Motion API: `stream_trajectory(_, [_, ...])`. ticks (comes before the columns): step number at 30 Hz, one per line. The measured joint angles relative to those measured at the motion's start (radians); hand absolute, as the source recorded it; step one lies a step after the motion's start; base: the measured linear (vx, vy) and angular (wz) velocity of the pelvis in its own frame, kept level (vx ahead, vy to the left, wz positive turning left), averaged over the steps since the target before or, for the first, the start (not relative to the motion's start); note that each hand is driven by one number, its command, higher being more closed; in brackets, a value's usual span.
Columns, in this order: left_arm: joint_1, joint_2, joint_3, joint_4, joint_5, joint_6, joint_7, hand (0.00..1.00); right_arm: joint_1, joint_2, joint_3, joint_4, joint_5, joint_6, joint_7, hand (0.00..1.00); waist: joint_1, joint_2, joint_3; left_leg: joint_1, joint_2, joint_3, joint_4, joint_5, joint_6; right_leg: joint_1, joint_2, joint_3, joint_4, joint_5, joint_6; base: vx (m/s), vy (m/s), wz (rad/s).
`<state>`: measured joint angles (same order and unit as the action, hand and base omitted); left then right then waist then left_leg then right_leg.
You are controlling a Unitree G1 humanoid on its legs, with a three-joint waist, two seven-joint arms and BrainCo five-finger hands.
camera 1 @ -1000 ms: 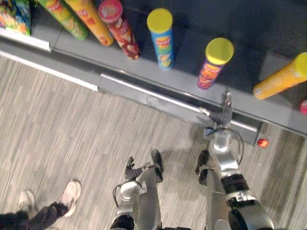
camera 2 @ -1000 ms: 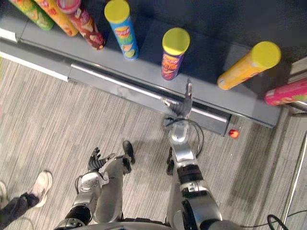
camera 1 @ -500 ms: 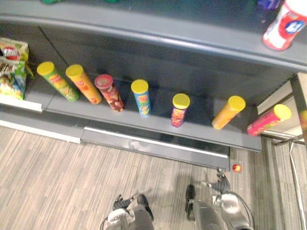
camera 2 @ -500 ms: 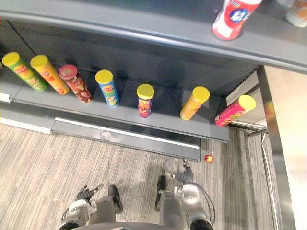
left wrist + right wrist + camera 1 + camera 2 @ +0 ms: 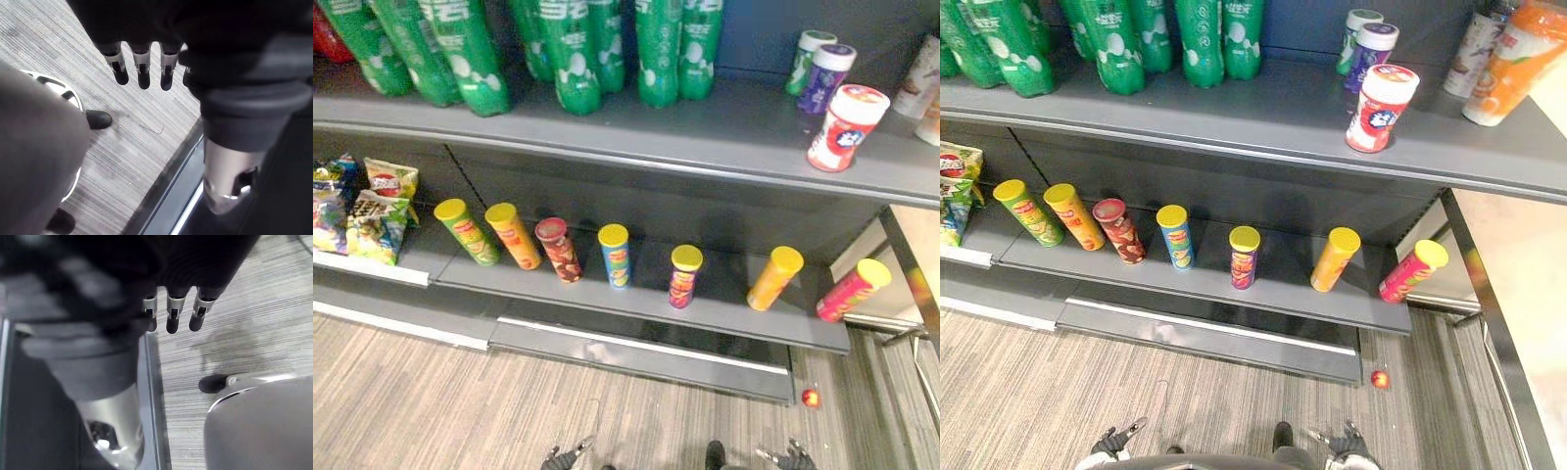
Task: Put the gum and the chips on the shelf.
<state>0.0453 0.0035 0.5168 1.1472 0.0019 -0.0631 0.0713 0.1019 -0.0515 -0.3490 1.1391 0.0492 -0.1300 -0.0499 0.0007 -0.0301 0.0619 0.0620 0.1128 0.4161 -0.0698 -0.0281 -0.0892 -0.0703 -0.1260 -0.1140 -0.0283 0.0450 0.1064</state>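
Our view has tipped up from floor to shelves, and our right hand (image 5: 790, 455) has dropped back near us. It and our left hand (image 5: 563, 456) hang empty, fingers straight, likely because the chip cans (image 5: 614, 255) already line the lower shelf (image 5: 724, 308) and the gum tub (image 5: 847, 127) stands far right on the upper shelf (image 5: 734, 127).

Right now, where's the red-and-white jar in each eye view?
Left eye view: red-and-white jar at upper right, upright near the front edge of the upper shelf.
Right eye view: same jar in the upper part, right of centre, on that shelf.
Shared landmark: the purple-capped jar standing just behind it, further back on the shelf.
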Motion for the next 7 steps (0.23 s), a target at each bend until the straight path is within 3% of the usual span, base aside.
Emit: stream_trajectory(7, [0.018,0.001,-0.052,0.008,-0.076,-0.003,-0.02,0.0,0.022,0.008,-0.079,0.054,0.09,0.022,-0.006,0.0,-0.003,0.01,-0.014,0.033,-0.024,-0.017,-0.025,0.003,0.004,0.041,-0.016,-0.014,-0.024,0.003,0.004,0.02,0.007,0.05])
